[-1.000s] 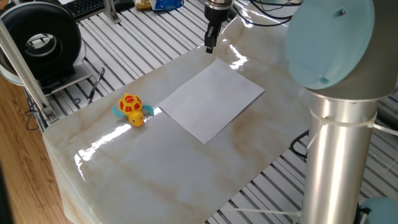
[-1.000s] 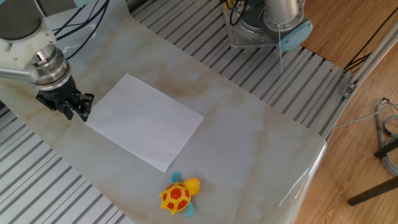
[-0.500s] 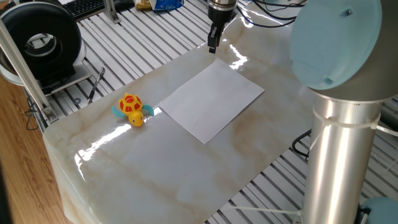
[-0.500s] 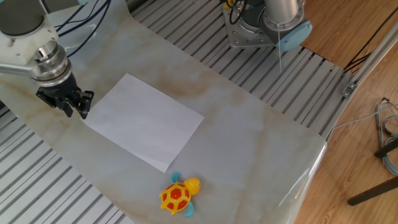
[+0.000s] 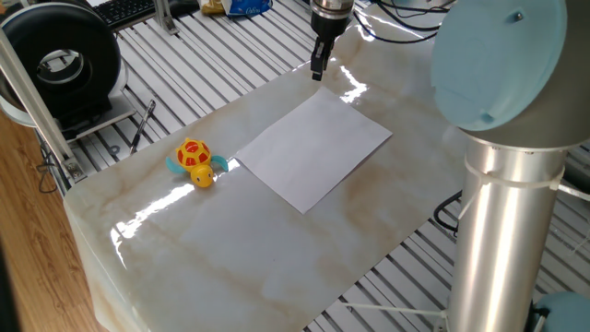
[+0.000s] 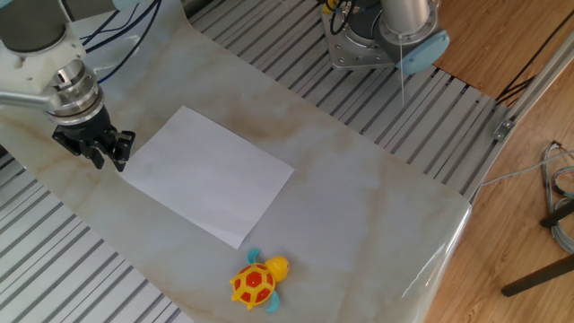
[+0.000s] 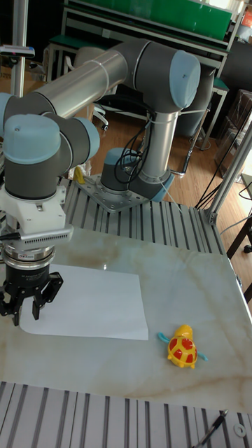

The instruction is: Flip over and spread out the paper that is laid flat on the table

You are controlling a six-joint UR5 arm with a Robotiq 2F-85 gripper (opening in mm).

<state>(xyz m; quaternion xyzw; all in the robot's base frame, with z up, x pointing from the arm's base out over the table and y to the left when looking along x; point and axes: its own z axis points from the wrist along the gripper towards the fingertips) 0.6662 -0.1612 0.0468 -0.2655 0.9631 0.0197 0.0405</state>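
The white paper lies flat on the marble table. My gripper hangs just above the table beside one corner of the sheet, pointing down. In the tall fixed view its two fingers stand apart with nothing between them. It does not touch the paper.
A yellow-orange toy turtle sits on the table a little off the sheet's opposite end. The arm's thick column stands at the table's side. Ribbed aluminium frame surrounds the slab; a black reel stands beyond.
The gripper has barely moved. The sheet and the turtle have not moved.
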